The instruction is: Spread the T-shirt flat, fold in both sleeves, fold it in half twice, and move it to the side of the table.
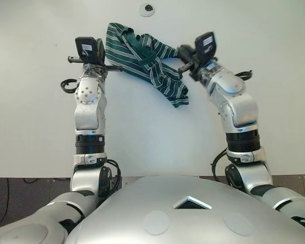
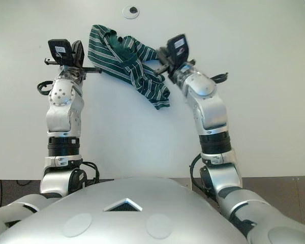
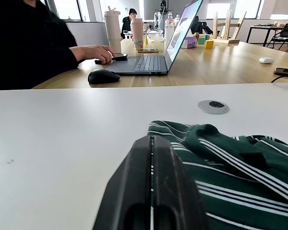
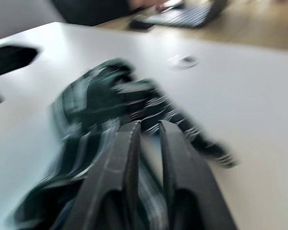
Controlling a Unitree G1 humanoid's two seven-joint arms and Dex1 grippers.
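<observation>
1. The T-shirt, dark green with thin white stripes, lies crumpled on the far middle of the white surface. It is not spread flat. It runs as a bunched band between the two arms, and one end trails toward the robot on its right side.
2. The left gripper sits low at the T-shirt's left edge and points across toward the cloth. Its fingers are pressed together with only a seam between them. The striped cloth lies just beside and beyond their tips. Whether any cloth is pinched between them cannot be told.
3. The right gripper is at the T-shirt's right end, over the bunched cloth. Its fingers stand narrowly apart, and striped cloth shows through the slit between them. This view is blurred, so it cannot be told whether they pinch the cloth.
4. A round grey insert is set into the surface just beyond the T-shirt, apart from it.
5. Beyond the surface's far edge stands a wooden table with an open laptop and a black mouse.
</observation>
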